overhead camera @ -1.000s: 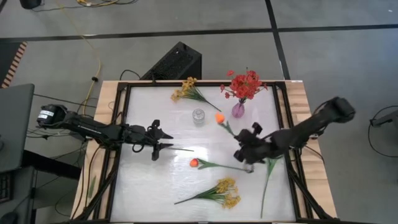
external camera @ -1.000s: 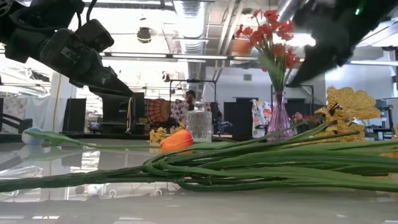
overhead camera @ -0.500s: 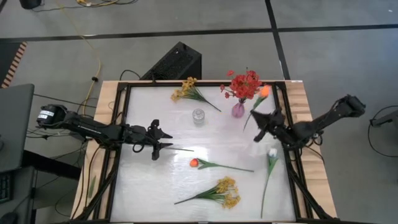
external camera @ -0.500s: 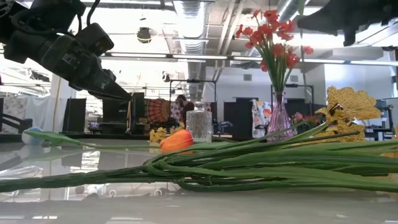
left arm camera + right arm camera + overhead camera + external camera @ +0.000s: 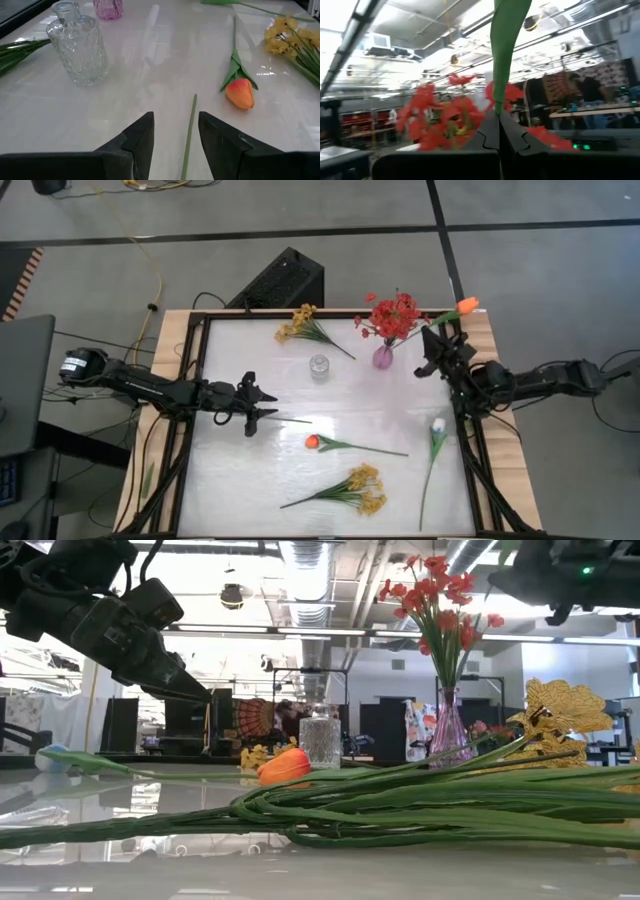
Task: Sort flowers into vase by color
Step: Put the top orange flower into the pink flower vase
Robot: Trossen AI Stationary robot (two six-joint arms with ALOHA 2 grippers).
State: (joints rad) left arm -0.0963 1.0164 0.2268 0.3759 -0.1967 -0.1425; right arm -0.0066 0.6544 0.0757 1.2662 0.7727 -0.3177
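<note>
Orange tulip (image 5: 466,305) is up in the air by the table's back right corner, with the right gripper (image 5: 436,352) clamped shut on its green stem, just beside the pink vase (image 5: 383,357) of red flowers (image 5: 393,316). That vase looks taken, so I'd guess this one belongs in the clear glass vase (image 5: 319,367) further left. To do it well, get the stem pointing straight down over the narrow mouth before lowering.

Watch the red spray on the way across, since it sticks out wide. Middle of the table is mostly bare. Left gripper (image 5: 262,405) sits open over a loose green stem (image 5: 189,135), near the second orange tulip (image 5: 312,442), away from that path.
</note>
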